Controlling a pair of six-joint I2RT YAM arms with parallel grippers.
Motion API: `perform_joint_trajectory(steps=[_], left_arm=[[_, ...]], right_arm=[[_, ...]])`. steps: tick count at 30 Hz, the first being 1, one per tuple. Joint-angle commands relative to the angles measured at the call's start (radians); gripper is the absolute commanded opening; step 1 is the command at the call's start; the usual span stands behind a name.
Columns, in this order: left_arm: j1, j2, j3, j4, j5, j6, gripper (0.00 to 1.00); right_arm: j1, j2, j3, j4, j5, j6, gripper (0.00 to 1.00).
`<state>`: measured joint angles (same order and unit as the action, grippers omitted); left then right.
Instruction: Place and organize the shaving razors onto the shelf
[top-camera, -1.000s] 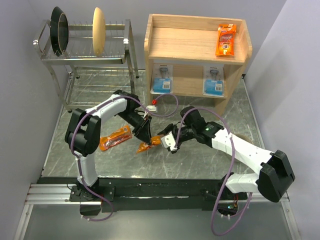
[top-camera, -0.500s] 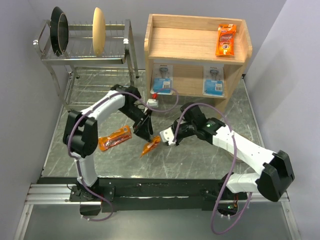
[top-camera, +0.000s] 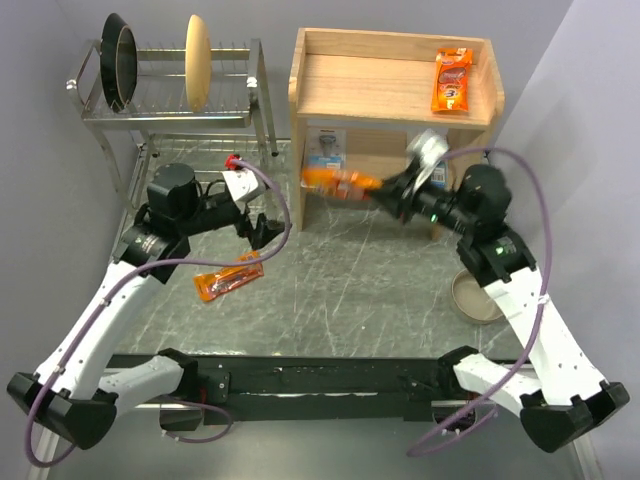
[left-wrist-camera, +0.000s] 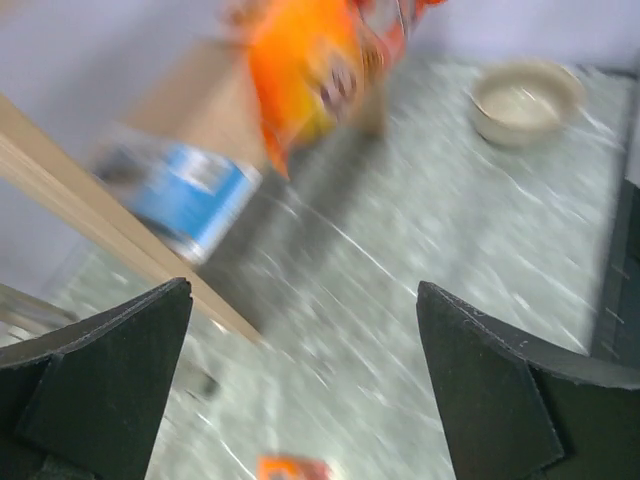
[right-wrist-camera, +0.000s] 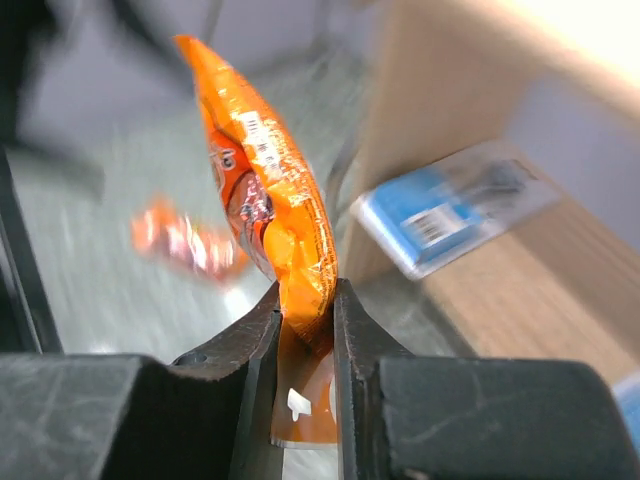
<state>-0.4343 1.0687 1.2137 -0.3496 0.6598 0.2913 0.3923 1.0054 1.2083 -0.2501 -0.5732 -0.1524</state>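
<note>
The wooden shelf (top-camera: 380, 85) stands at the back. One orange razor packet (top-camera: 452, 80) lies on its top tier. A blue-and-white razor card (top-camera: 325, 150) leans in the lower tier. My right gripper (top-camera: 385, 192) is shut on a second orange packet (top-camera: 338, 182), held in the air in front of the lower tier; in the right wrist view this packet (right-wrist-camera: 265, 200) sticks up from between the jaws of the right gripper (right-wrist-camera: 305, 310). A third orange packet (top-camera: 230, 277) lies on the table. My left gripper (top-camera: 265, 230) hangs open and empty high above and behind it.
A chrome dish rack (top-camera: 180, 100) with a dark pan and a tan plate stands at the back left. A beige bowl (top-camera: 478, 297) sits on the table at the right, under the right arm. Purple cables loop off both arms.
My left gripper opened, let go of the orange packet and drew back to the left. My right gripper took that packet and carried it up and back toward the shelf.
</note>
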Motion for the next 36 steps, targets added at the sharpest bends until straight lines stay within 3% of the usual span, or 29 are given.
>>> perform_joint_trajectory(steps=[1, 4, 9, 16, 18, 20, 28, 31, 36], left_arm=[[-0.067, 0.088, 0.013, 0.21, -0.175, -0.032, 0.99], [-0.115, 0.16, 0.095, 0.202, -0.18, -0.043, 0.99], [-0.201, 0.26, 0.188, 0.21, -0.213, -0.034, 0.99], [-0.262, 0.339, 0.248, 0.236, -0.275, -0.069, 1.0], [-0.283, 0.341, 0.25, 0.239, -0.285, -0.069, 0.99], [-0.305, 0.34, 0.253, 0.222, -0.287, -0.046, 0.99], [-0.322, 0.335, 0.244, 0.205, -0.312, -0.021, 1.0], [-0.325, 0.333, 0.236, 0.219, -0.312, -0.023, 0.99], [-0.333, 0.33, 0.221, 0.242, -0.308, -0.027, 1.0]], right_arm=[[-0.114, 0.07, 0.095, 0.248, 0.136, 0.607, 0.0], [-0.168, 0.136, 0.143, 0.296, 0.239, 0.917, 0.0], [-0.178, 0.226, 0.295, 0.269, 0.41, 1.163, 0.0], [-0.184, 0.413, 0.554, -0.014, 0.572, 1.531, 0.0], [-0.187, 0.444, 0.609, -0.085, 0.591, 1.574, 0.02], [-0.187, 0.476, 0.648, -0.129, 0.598, 1.62, 0.2], [-0.182, 0.512, 0.674, -0.228, 0.611, 1.674, 0.24], [-0.176, 0.507, 0.689, -0.244, 0.624, 1.677, 0.43], [-0.144, 0.496, 0.701, -0.256, 0.645, 1.68, 0.55]])
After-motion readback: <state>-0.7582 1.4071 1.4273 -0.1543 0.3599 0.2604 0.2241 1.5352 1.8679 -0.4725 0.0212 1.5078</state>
